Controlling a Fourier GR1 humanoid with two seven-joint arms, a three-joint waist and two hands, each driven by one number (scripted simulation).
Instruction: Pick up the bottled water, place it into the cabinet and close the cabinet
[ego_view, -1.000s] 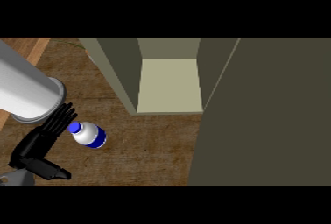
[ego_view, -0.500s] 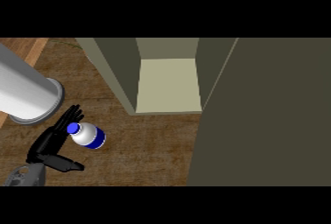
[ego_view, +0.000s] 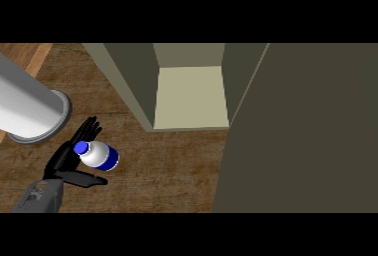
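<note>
So the bottled water (ego_view: 97, 155) is standing on the wooden surface (ego_view: 162, 175). It's a small white bottle with a blue cap and a blue band round the body.

The robot's left hand (ego_view: 60, 167) is right up against the bottle's left side. Its fingers (ego_view: 85, 134) are stretched out straight past the cap and the thumb sticks out just below the bottle. So the hand is cupped around the bottle but open, with nothing curled on it yet. The right hand isn't anywhere I can see.

My guess on handling:
- **Feel:** it looks like a light, stiff plastic bottle with smooth, rounded sides, so probably a bit slippery and easy to knock over.
- **Where to grab:** I'd wrap around the middle of the body near the blue band, not up on the cap.

Up and to the right of the bottle is the cabinet (ego_view: 136, 85), open, with a pale shelf inside. Its big dark door (ego_view: 303, 130) swings out well to the bottle's right. Just above and left of the bottle there's a fat pale grey cylinder (ego_view: 29, 107), and honestly I can't tell what that is.
</note>
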